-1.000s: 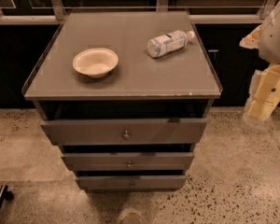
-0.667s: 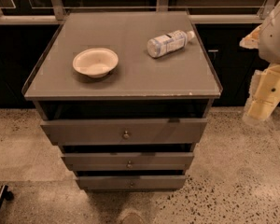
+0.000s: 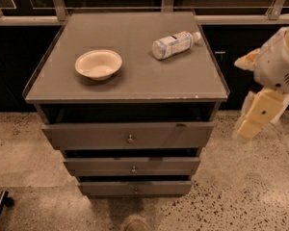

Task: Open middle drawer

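Approach step, no contact yet. Gripper (image 3: 257, 117) hangs off the right side of the cabinet (image 3: 135, 81), about level with the top drawer (image 3: 86, 136); it's open. Middle drawer (image 3: 96, 166) is down and left of it, well apart, and looks unopened. Next, my read: go left and down, line up on the centre knob (image 3: 133, 169), grip it, pull straight out.
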`<control>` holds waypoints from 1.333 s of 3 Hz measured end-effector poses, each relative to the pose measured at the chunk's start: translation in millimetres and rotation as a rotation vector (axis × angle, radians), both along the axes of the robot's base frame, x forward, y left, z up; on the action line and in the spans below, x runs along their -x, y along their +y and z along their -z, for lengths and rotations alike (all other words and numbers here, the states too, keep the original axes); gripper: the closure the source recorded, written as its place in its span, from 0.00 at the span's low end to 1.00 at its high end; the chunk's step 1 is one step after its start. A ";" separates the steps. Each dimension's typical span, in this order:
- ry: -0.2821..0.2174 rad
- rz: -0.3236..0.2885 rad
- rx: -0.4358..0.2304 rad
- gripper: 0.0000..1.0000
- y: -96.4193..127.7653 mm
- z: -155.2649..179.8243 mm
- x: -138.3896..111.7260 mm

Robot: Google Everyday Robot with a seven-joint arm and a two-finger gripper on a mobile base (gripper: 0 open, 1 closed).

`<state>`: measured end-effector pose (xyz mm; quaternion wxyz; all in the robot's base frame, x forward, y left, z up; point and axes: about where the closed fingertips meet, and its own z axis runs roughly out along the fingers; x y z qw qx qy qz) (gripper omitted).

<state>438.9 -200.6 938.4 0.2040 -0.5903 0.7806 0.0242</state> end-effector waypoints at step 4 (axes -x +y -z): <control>0.195 0.225 -0.456 0.00 115.9 263.8 60.4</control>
